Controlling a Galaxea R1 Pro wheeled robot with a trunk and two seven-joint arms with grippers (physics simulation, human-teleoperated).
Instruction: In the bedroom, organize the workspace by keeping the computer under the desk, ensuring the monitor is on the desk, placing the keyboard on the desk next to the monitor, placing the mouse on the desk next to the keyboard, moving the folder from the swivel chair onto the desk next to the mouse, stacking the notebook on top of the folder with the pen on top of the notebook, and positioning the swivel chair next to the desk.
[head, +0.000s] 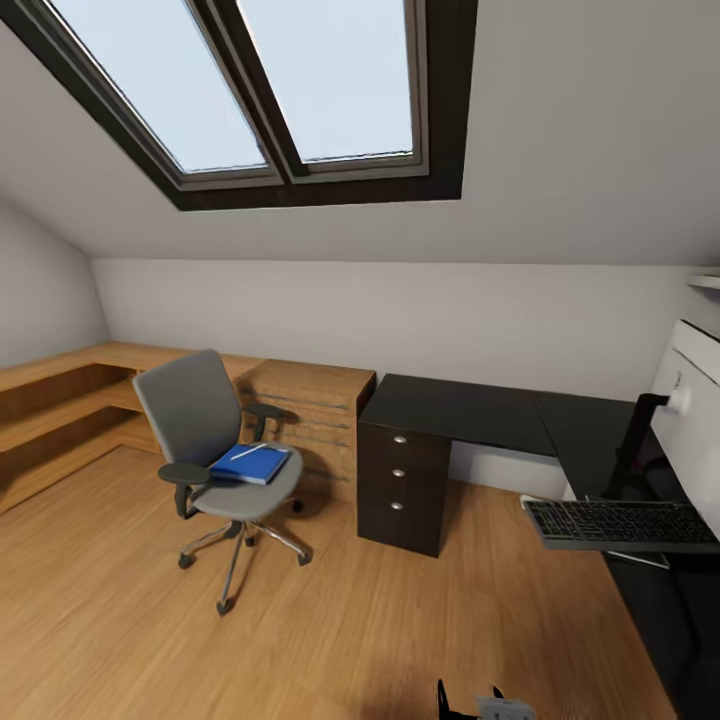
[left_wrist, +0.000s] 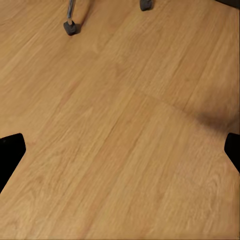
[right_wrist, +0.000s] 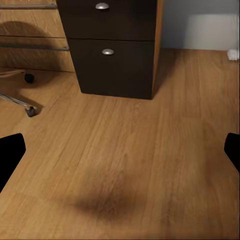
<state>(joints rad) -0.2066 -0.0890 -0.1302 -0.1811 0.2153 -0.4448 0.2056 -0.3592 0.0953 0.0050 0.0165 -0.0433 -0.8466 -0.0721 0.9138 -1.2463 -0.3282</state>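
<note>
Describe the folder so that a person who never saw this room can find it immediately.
Under the skylight stands a grey swivel chair on the wooden floor, left of the black desk. The folder lies flat on its seat. It is bright blue, the only blue object there, with a thin white pen on top.

Skylight (head: 290, 90) overhead; wooden shelving (head: 60, 400), perhaps built-in; plank floor (left_wrist: 125, 150).
</note>
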